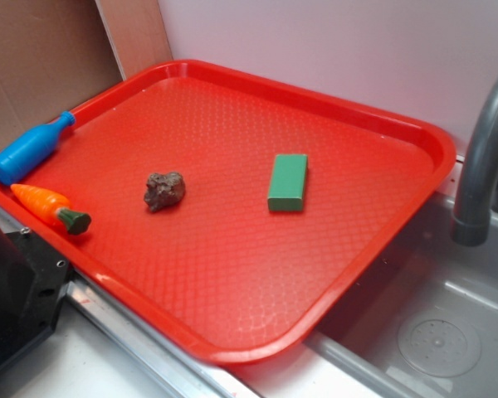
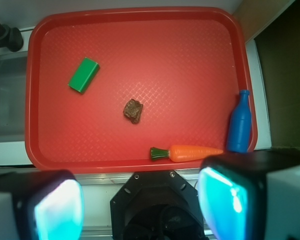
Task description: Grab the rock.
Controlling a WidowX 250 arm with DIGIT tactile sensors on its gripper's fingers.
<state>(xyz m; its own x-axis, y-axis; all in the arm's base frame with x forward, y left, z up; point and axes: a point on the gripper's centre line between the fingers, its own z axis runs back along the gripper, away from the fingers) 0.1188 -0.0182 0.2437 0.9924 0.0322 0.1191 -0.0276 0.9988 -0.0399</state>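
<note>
Rock (image 2: 133, 110): seen mid-tray (image 2: 190, 60), untouched.
Gripper (image 2: 140, 205): held above the near rim, fingers (image 2: 57, 210) spread.

Setting: mock kitchen / toy sink station, likely a lab test rig. Evidence: grey moulded sink basin (image 1: 448, 332) w/ round drain (image 1: 438, 347) and a grey curved faucet (image 1: 485, 157) at the right side. A red textured plastic serving tray (image 1: 232, 274) sits beside the basin, partly over its edge. Props on tray are toy-type: plastic carrot (image 1: 48, 207), blue plastic bottle (image 1: 29, 148). Backdrop is a plain pale wall (image 1: 332, 50) plus brown cardboard panel (image 1: 41, 58), i.e. a staged setup, not a real household kitchen.
</note>
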